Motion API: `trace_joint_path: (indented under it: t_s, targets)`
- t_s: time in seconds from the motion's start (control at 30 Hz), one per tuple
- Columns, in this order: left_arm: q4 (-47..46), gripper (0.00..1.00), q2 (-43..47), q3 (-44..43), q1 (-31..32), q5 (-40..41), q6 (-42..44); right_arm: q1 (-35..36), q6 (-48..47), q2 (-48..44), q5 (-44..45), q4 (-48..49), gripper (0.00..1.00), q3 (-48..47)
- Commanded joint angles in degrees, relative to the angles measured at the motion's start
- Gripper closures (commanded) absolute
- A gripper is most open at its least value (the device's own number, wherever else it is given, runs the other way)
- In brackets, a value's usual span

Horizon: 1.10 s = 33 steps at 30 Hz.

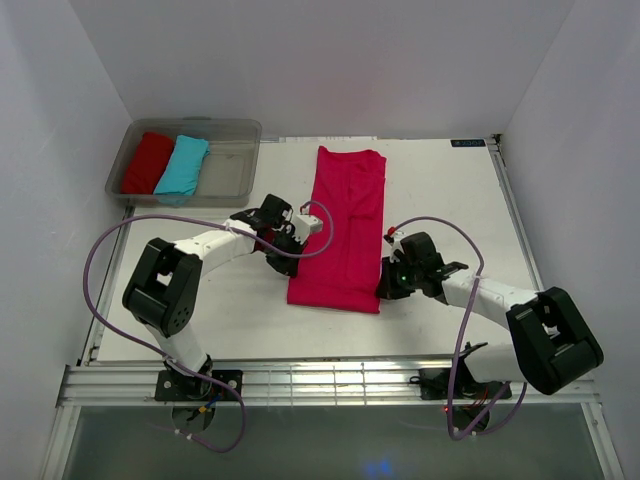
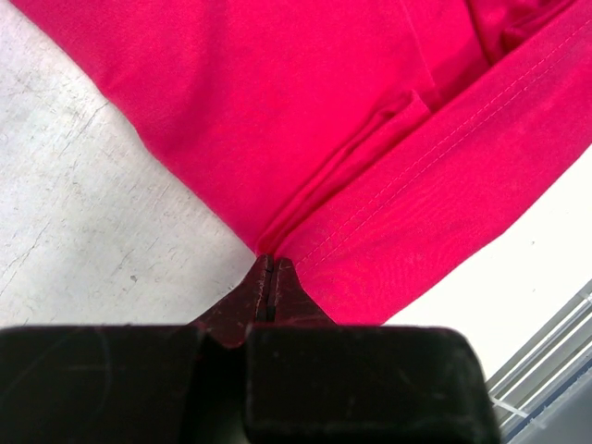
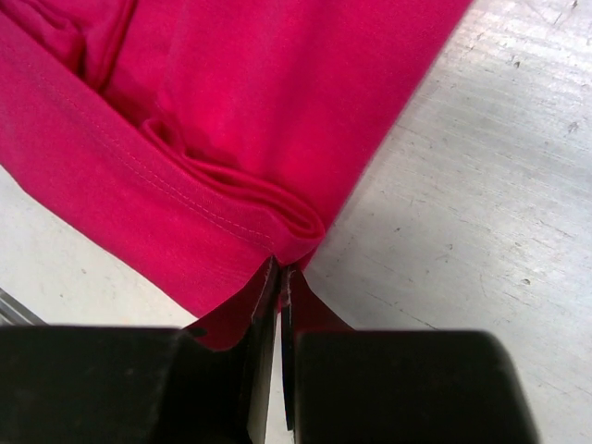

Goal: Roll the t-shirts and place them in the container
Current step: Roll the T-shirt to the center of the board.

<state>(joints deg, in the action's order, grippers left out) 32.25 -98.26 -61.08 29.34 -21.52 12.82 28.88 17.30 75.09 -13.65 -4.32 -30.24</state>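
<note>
Top external: clear bin [image 1: 240, 128] holds red t-shirt [image 1: 148, 163], turquoise t-shirt [image 1: 182, 166]; left pincer [image 2: 269, 268], right pincer [image 3: 280, 273] each clamped on magenta t-shirt [image 1: 340, 230].

left gripper [image 2: 268, 268]: jaws together, tips at the fold, seemingly pinching it
pink t-shirt [image 2: 351, 120]: folded, stitched hem showing
table [image 2: 83, 231]: white, scuffed

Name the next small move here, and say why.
Probably open up and let go of the folded hem: left gripper and right gripper are both shut on the pink t-shirt at its edges near the hem, and it lies flat, not yet rolled.
</note>
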Motion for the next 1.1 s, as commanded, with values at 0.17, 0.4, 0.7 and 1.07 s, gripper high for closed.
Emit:
trace_joint_path:
  t_s: [0.17,0.4,0.7,1.07]
  targets:
    - [-1.4,0.86,1.23,-1.67,-0.25,-2.21,1.15,-0.23,-1.04,0.06,1.69,0.28,0.68,-2.54]
    - [0.18,0.57,3.94,-5.01,-0.25,4.28,2.81,-0.14,-4.02,-6.07,5.9,-7.09,0.55,-7.99]
    - [8.18,0.54,11.05,-4.5,1.15,1.84,18.28,-0.14,-22.3,-22.33,0.77,-5.19,0.52,-3.08]
    - [-7.64,0.48,18.01,16.42,11.79,8.07,40.79,12.39,-45.84,-28.07,-3.77,10.05,0.47,11.43]
